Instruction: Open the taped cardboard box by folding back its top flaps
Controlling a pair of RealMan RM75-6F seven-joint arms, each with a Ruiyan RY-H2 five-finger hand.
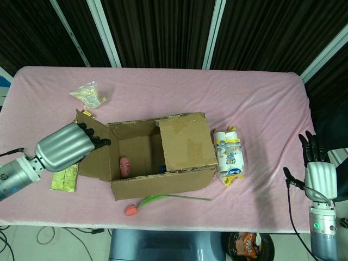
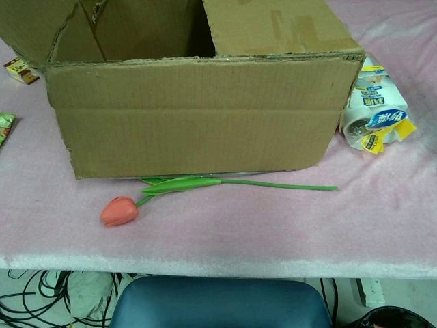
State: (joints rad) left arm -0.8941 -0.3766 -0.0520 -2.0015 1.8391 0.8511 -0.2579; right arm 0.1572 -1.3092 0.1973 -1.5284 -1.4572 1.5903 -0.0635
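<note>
The cardboard box stands mid-table, its front wall filling the chest view. Its left flap is folded outward and slopes up past the box's left side; the chest view shows this left flap at the upper left. The right flap still lies flat over the right half. My left hand is over the left flap, its dark fingertips resting on the flap's upper face; the thumb is hidden. My right hand hangs off the table's right edge, fingers straight and apart, holding nothing.
A pink item lies inside the box. An orange tulip with a long green stem lies along the box's front. A tissue pack sits against the right wall. A snack bag and a green packet lie to the left.
</note>
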